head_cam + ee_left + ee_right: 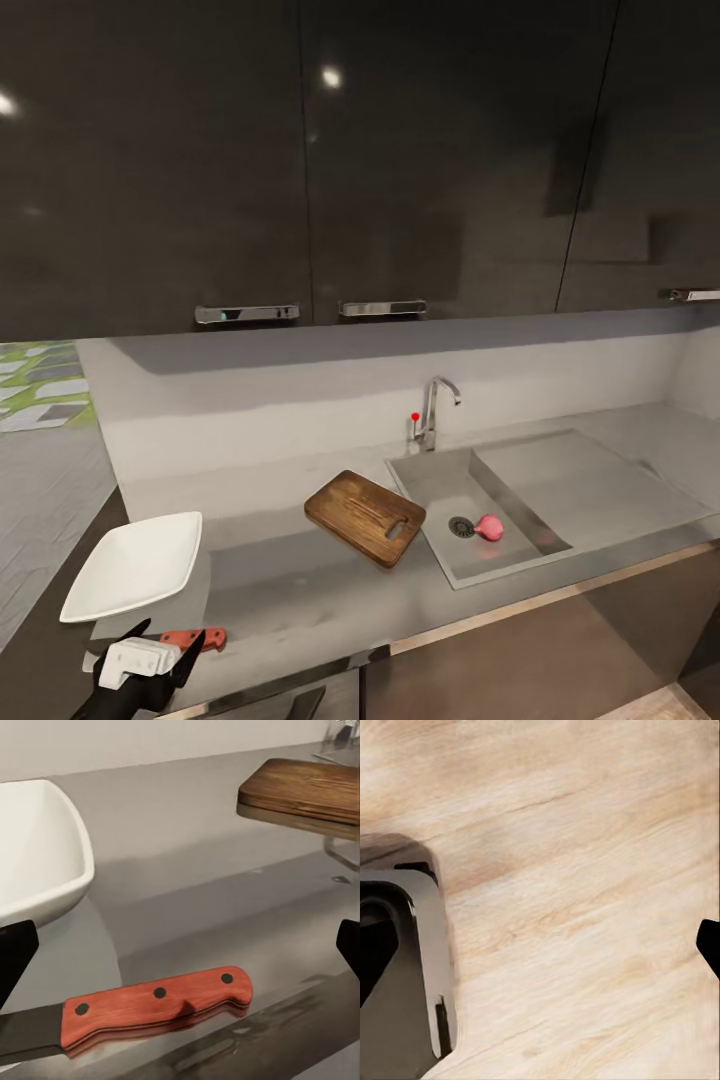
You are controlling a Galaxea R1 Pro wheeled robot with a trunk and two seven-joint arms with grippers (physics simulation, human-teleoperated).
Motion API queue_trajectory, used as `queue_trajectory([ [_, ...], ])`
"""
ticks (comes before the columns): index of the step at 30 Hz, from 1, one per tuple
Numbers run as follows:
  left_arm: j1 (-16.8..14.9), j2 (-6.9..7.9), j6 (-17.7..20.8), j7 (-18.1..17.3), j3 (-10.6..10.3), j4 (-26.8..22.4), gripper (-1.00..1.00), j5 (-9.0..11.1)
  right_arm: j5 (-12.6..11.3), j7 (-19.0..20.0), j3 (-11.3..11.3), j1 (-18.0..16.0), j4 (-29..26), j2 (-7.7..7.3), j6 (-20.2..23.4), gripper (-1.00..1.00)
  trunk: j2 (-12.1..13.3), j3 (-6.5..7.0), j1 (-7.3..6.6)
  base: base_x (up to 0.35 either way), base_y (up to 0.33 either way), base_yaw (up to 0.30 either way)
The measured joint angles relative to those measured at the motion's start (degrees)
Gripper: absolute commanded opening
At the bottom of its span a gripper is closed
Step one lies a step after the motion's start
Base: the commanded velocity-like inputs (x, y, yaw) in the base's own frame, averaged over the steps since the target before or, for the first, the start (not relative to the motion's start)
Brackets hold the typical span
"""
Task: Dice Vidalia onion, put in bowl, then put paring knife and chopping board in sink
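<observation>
**Two risks at the knife pickup**

Two black fingers of the left gripper (160, 642) are spread apart and empty, hovering over the paring knife (154, 1009) with its reddish-brown riveted handle and dark blade, which lies flat on the glossy grey countertop (300, 590) at about 7 o'clock in the head view. The shallow white squarish bowl (135, 565) sits just beside it (near enough to be nudged if the descent drifts). A thin, flat handle may be scraped along the surface instead of being lifted. The small pinkish-red Vidalia onion (489, 527) is seen in the grey steel sink (520, 480) by the drain, at 4 o'clock; being round, it could roll when grasped. The dark brown wooden chopping board (365, 517) lies beside the basin. Whether the right gripper's fingers (709, 941) are spread or closed cannot be told; pale wooden flooring (585, 870) lies beneath them.
</observation>
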Motion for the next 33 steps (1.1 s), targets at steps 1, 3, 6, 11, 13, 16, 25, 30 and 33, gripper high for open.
queue_trajectory([
  [1,0.0,-0.03,0.0,0.0,0.0,0.0,1.00,0.0,-0.1,0.0,-1.2,0.0,-1.1,-0.58,0.0,1.00,0.0,0.00,0.00,0.000,0.000,0.000],
  [3,0.0,-0.12,0.0,0.0,0.0,-0.3,1.00,0.0,-0.2,0.2,-5.2,0.0,-4.8,-1.96,0.1,1.00,0.0,0.00,0.00,0.000,0.000,0.000],
  [6,0.0,-0.24,0.0,0.0,0.0,-0.7,1.00,0.0,-0.4,0.4,-11.7,0.0,-14.8,-4.16,0.2,1.00,0.0,0.00,0.00,0.000,0.000,0.000],
  [11,0.0,-0.74,0.0,0.0,-0.1,-0.9,1.00,0.0,-0.4,0.8,-13.3,0.0,-30.3,-4.74,0.7,1.00,0.0,0.00,0.00,0.000,0.000,0.000],
  [13,0.0,-0.89,0.0,0.0,-0.2,-0.9,1.00,0.0,-0.4,1.2,-13.5,0.0,-36.0,-4.81,1.0,1.00,0.0,0.00,0.00,0.000,0.000,0.000],
  [16,0.0,-0.98,0.0,0.0,-0.2,-0.9,1.00,0.0,-0.4,1.5,-13.7,0.0,-43.4,-4.85,2.6,1.00,0.0,0.00,0.00,0.000,0.000,0.000],
  [25,0.0,-1.10,0.2,0.1,-0.5,-2.3,1.00,0.0,-0.8,1.8,-14.2,0.0,-72.9,-4.77,21.7,1.00,0.0,0.00,0.00,0.000,0.000,0.000],
  [30,0.0,-1.15,0.2,0.1,-0.8,-2.7,1.00,0.0,-3.1,1.9,-14.2,-0.2,-78.1,-4.71,28.6,1.00,0.0,0.00,0.00,0.000,0.000,0.000],
  [33,0.0,-1.13,0.4,0.2,-0.8,-2.8,1.00,0.0,-6.8,1.9,-14.2,-0.6,-79.5,-4.70,31.1,1.00,0.0,0.00,0.00,0.000,0.000,0.000],
])
